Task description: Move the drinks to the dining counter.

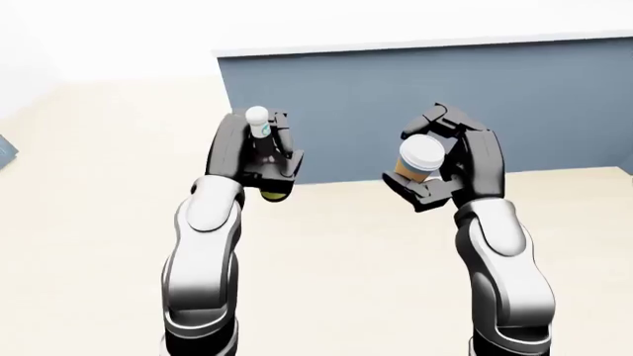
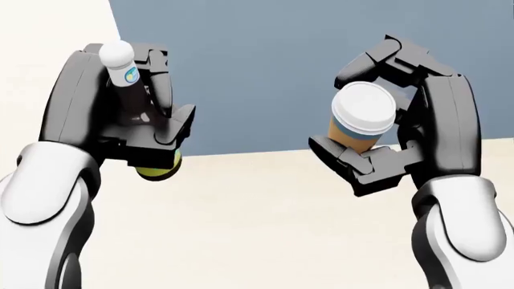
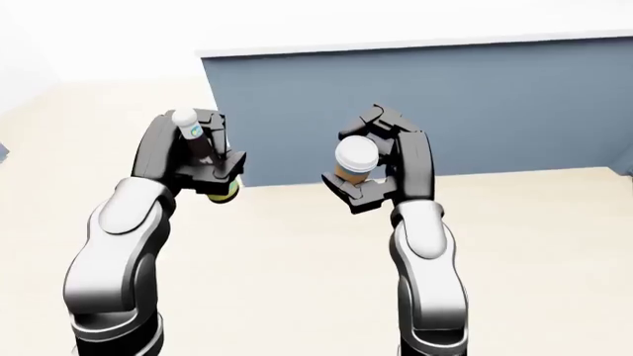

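Note:
My left hand (image 2: 132,114) is shut on a small bottle (image 2: 126,69) with a white cap, a blue-and-white label and a yellow-green base showing below the fingers (image 2: 158,170). My right hand (image 2: 393,129) is shut on a brown paper coffee cup (image 2: 361,120) with a white lid. Both drinks are held upright at chest height, side by side and apart. Both show in the left-eye view too, the bottle (image 1: 258,122) and the cup (image 1: 419,159).
A long blue-grey counter wall (image 1: 415,104) with a pale top edge (image 1: 415,44) runs across the upper part of the eye views, ahead of me. Beige floor (image 1: 336,252) lies between me and it. A small blue corner (image 1: 5,152) shows at far left.

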Motion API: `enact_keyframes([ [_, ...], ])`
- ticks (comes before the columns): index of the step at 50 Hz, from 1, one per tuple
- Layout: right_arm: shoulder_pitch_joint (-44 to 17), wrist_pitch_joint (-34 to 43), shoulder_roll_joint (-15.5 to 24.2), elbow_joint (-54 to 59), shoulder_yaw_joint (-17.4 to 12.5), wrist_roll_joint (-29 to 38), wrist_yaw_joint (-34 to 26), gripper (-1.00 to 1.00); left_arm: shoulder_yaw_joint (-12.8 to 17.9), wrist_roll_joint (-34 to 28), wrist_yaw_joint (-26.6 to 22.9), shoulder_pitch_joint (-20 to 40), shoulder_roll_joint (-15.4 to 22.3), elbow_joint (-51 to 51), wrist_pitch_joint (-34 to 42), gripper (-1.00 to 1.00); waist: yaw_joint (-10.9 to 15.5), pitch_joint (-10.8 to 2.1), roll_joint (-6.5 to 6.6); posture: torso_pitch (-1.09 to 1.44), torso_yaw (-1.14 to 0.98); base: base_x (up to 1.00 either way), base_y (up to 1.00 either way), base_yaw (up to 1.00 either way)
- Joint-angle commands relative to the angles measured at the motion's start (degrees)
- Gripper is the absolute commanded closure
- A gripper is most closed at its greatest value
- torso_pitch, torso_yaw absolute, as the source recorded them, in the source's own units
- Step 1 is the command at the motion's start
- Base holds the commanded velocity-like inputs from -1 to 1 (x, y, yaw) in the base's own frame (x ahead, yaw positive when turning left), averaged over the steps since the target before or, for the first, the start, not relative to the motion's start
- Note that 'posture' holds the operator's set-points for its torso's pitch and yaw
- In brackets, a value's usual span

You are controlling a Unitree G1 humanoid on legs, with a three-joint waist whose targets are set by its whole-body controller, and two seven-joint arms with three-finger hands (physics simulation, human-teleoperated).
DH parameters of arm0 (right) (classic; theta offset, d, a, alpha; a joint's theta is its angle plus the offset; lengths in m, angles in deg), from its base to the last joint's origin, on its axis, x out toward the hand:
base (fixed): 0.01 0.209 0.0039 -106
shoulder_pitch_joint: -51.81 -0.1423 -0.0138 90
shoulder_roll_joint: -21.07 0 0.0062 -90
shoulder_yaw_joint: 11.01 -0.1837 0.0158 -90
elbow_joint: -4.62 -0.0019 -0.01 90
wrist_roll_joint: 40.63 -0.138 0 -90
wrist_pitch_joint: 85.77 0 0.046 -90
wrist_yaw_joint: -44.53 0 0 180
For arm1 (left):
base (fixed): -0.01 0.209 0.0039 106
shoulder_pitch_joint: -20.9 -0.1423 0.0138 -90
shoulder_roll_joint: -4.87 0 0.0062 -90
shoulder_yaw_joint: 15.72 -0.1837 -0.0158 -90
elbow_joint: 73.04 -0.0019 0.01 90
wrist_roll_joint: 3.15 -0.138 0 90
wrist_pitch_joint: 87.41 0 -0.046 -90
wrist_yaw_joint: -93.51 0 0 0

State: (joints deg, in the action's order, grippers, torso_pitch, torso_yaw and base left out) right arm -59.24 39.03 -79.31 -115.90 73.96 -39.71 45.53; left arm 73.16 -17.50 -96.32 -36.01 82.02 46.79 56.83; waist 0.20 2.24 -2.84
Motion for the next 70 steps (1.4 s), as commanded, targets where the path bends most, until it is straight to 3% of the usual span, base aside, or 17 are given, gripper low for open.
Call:
enact_keyframes([
  [1, -1.88, -1.34, 0.18, -1.87, 0.22, -0.06, -0.01, 1.0, 0.76, -0.39, 0.43, 2.05, 0.55, 1.85, -1.41, 1.0, 0.25, -1.53, -0.75, 0.0, 0.0, 0.33, -0.06, 0.0],
  [6, -2.5, -0.15, 0.23, -2.91, 0.27, 0.1, -0.11, 1.0, 0.78, -0.69, -0.13, 4.41, 1.16, 2.48, 0.91, 1.0, 1.06, 0.98, 1.07, 0.0, 0.0, 0.63, -0.09, 0.0],
  [23, -6.29, 6.48, 0.98, -8.08, -0.04, -0.16, -0.25, 1.0, 0.97, -1.21, -1.15, 8.46, 2.29, 4.57, 5.59, 1.0, 1.48, -1.3, 2.36, 0.0, 0.0, 0.79, -0.1, 0.0],
  [26, -6.69, 7.91, 1.05, -9.51, 0.3, -0.15, -0.11, 1.0, 0.96, -1.31, -1.32, 8.6, 2.37, 5.11, 6.09, 1.0, 1.52, 2.29, 2.77, 0.0, 0.0, 0.79, -0.1, 0.0],
  [32, -7.53, 9.64, 1.07, -11.11, 0.5, -0.11, -0.18, 1.0, 1.65, -1.23, -1.73, 9.3, 3.14, 5.94, 7.18, 1.0, 1.76, -0.54, 5.62, 0.0, 0.0, 0.79, -0.1, 0.0],
  [36, -8.27, 11.21, 1.1, -12.47, 0.36, -0.32, -0.08, 1.0, 1.58, -1.19, -1.85, 9.68, 3.36, 6.79, 8.13, 1.0, 1.7, -1.83, 4.29, 0.0, 0.0, 0.79, -0.1, 0.0],
  [38, -8.43, 11.78, 1.23, -13.22, 0.08, -0.59, -0.12, 1.0, 1.52, -1.28, -1.94, 10.35, 3.53, 7.26, 9.06, 1.0, 0.83, -2.17, 0.56, 0.0, 0.0, 0.79, -0.1, 0.0],
  [41, -8.97, 13.04, 1.42, -14.43, -0.23, -1.15, 0.02, 1.0, 1.16, -1.57, -2.21, 11.15, 3.74, 8.35, 10.58, 1.0, 0.45, 1.5, -0.28, 0.0, 0.0, 0.59, -0.04, 0.0],
  [44, -10.08, 14.71, 1.87, -15.43, -0.6, -1.66, 0.32, 1.0, 1.42, -1.76, -2.57, 12.16, 4.12, 8.35, 11.36, 1.0, 0.31, -0.84, -0.8, 0.0, 0.0, 0.24, 0.0, 0.0],
  [51, -11.2, 16.92, 2.44, -17.13, -0.72, -2.45, 0.76, 1.0, 1.28, -2.09, -2.86, 13.41, 4.33, 8.56, 12.4, 1.0, -0.28, -0.97, 2.74, 0.0, 0.0, 0.54, 0.0, 0.0],
  [53, -11.45, 17.31, 2.55, -17.37, -0.81, -2.63, 0.83, 1.0, 1.14, -2.16, -2.87, 13.71, 4.29, 8.51, 12.61, 1.0, 0.47, -2.14, 6.9, 0.0, 0.0, 0.63, 0.0, 0.0],
  [55, -11.62, 17.58, 2.59, -17.66, -0.94, -2.91, 0.93, 1.0, 1.11, -2.21, -2.97, 13.86, 4.29, 8.61, 12.77, 1.0, -0.16, 1.03, 5.6, 0.0, 0.0, 0.63, 0.0, 0.0],
  [64, -11.83, 17.71, 3.1, -17.98, -1.2, -3.66, 1.22, 1.0, 1.32, -1.95, -2.78, 14.5, 4.12, 8.35, 12.77, 1.0, 1.54, -1.02, 4.41, 0.0, 0.0, 0.63, 0.0, 0.0],
  [66, -11.69, 17.53, 3.13, -18.09, -1.11, -3.79, 1.21, 1.0, 1.28, -1.95, -2.85, 14.69, 4.22, 8.64, 13.14, 1.0, 1.49, -1.24, 3.0, 0.0, 0.0, 0.57, 0.0, 0.0],
  [68, -11.77, 17.42, 3.11, -18.01, -1.19, -3.92, 1.25, 1.0, 1.35, -1.89, -2.8, 14.76, 4.16, 8.59, 13.13, 1.0, 0.85, -2.43, -2.44, 0.0, 0.0, 0.13, 0.0, 0.0],
  [69, -11.8, 17.49, 3.13, -18.04, -1.15, -3.92, 1.28, 1.0, 1.33, -1.88, -2.77, 14.78, 4.14, 8.59, 13.13, 1.0, 1.45, -0.79, -0.41, 0.0, 0.0, 0.02, 0.0, 0.0],
  [70, -11.91, 17.67, 3.17, -18.1, -1.2, -3.96, 1.32, 1.0, 1.3, -1.86, -2.75, 14.77, 4.14, 8.6, 13.13, 1.0, 1.42, 1.05, -2.08, 0.0, 0.0, 0.03, 0.0, 0.0],
])
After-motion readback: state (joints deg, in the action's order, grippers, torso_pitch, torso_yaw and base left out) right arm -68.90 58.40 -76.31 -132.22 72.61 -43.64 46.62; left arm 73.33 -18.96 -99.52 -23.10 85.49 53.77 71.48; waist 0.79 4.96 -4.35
